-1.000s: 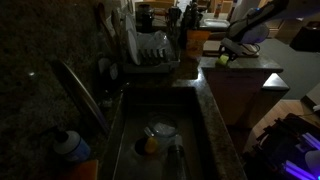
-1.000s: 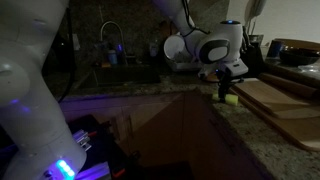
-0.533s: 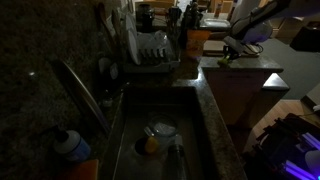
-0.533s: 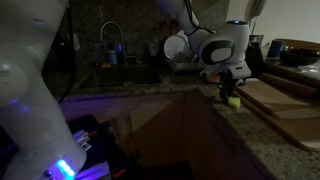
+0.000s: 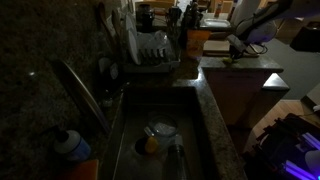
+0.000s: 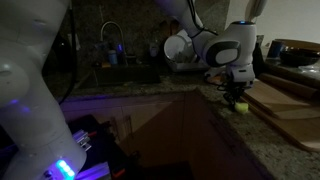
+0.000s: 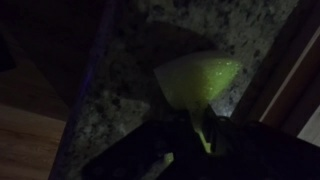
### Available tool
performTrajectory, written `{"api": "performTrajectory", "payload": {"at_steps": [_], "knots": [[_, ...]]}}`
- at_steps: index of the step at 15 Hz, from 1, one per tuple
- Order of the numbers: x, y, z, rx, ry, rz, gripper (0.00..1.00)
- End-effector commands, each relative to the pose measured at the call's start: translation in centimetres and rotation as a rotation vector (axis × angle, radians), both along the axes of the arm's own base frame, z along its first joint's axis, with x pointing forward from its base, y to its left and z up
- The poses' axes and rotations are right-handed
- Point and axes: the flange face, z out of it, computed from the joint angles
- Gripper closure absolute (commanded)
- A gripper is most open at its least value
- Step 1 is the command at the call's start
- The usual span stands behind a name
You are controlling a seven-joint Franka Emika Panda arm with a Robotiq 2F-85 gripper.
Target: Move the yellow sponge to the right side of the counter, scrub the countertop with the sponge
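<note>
Fingers (image 7: 158,152) are closed nearly all the way and pinch the yellow sponge (image 7: 200,78) by one narrow end. In the wrist view most of the soft block fans out ahead of the fingertips over speckled granite worktop (image 7: 125,95). In an exterior view the sponge (image 6: 238,106) is a small pale spot directly under the fingers, at or just above the worktop; too dark to tell whether it is lifted or touching. A wooden board (image 6: 285,98) lies just beside the fingers on the side away from the sink (image 5: 160,135), which is well apart from them. The worktop's rounded edge runs near the fingers on the opposite side from the board. Judged step: the grasp is made, and the carry to the right side and the scrub are not yet done. The grip looks shallow and off-centre, so the sponge will likely fold or swivel under side load. To do it well, the arm should travel low and slowly, then bring the broad face flat onto the granite before pushing. Press only enough to flatten the foam, so the fingertips stay off the stone. Strokes should be short and run along the free strip between board and edge. Risks are snagging the board, or dragging the sponge off the edge and out of the pinch.
</note>
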Motion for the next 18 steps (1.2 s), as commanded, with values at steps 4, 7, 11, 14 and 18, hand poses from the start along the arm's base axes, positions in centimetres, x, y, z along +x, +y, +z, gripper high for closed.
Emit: {"api": "performTrajectory", "payload": {"at_steps": [4, 7, 11, 14, 18], "knots": [[-5.9, -6.8, -4.2, -0.064, 0.077, -0.248, 0.96], [-7.5, -8.7, -4.2, -0.077, 0.070, -0.360, 0.96], [-9.0, -10.4, -4.7, -0.092, 0.093, -0.470, 0.96], [-9.8, -11.7, -4.7, -0.113, 0.110, -0.535, 0.96], [-11.5, -13.7, -4.8, -0.153, 0.150, -0.595, 0.96]]}}
